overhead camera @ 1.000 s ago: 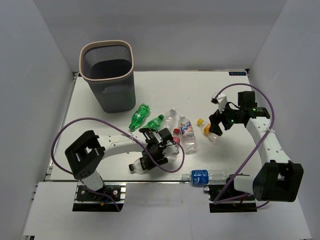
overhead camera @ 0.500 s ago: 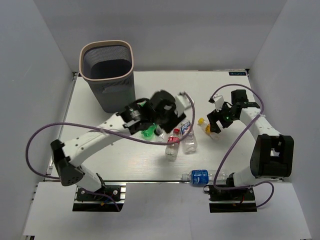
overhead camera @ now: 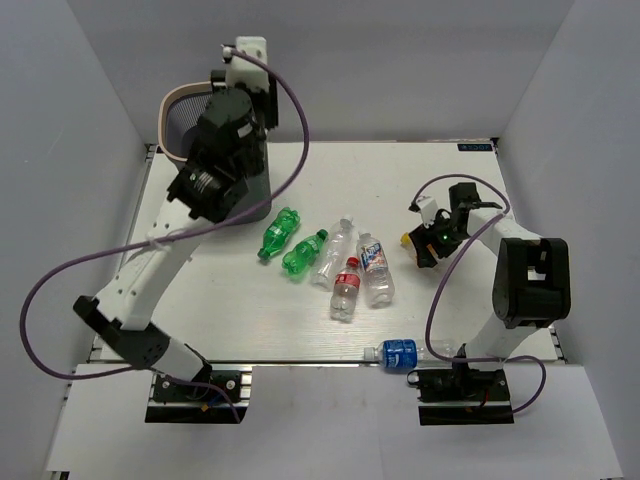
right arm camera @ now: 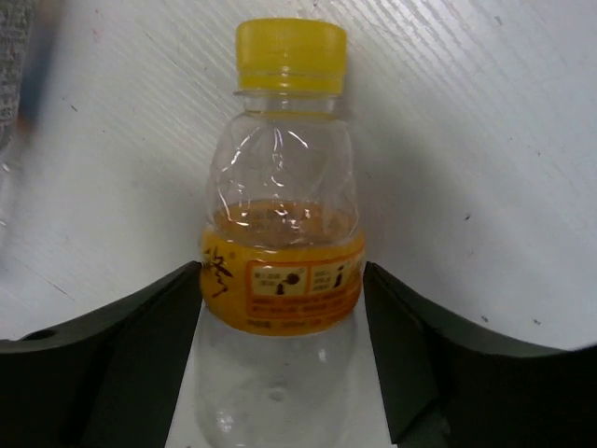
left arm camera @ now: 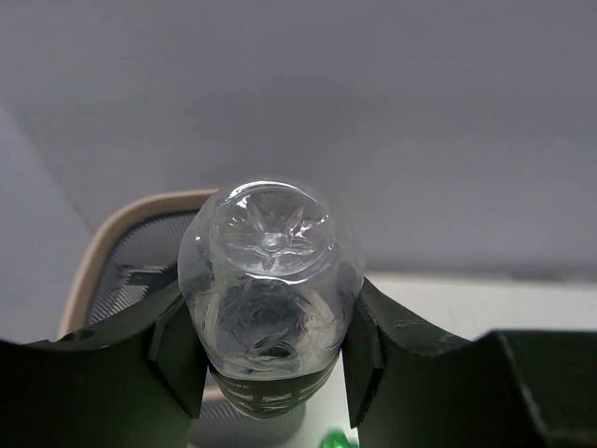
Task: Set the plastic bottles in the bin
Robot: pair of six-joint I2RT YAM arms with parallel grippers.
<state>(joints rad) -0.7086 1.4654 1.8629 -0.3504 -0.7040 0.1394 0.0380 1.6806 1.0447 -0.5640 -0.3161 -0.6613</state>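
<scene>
My left gripper is shut on a clear plastic bottle with a black label, its base toward the camera. It holds the bottle high over the dark ribbed bin, whose beige rim shows below. In the top view the left gripper covers most of the bin's mouth. My right gripper is closing around the yellow-capped bottle, which lies on the table; both fingers are at its orange label. In the top view this bottle lies at the right gripper.
On the white table lie two green bottles, a clear bottle, a red-labelled bottle and another clear bottle. A blue-labelled bottle lies at the front edge. Grey walls enclose the table.
My left arm has lifted the clear bottle from the front of the table and swung it up and back over the bin. My right gripper has come down around the yellow-capped bottle.
</scene>
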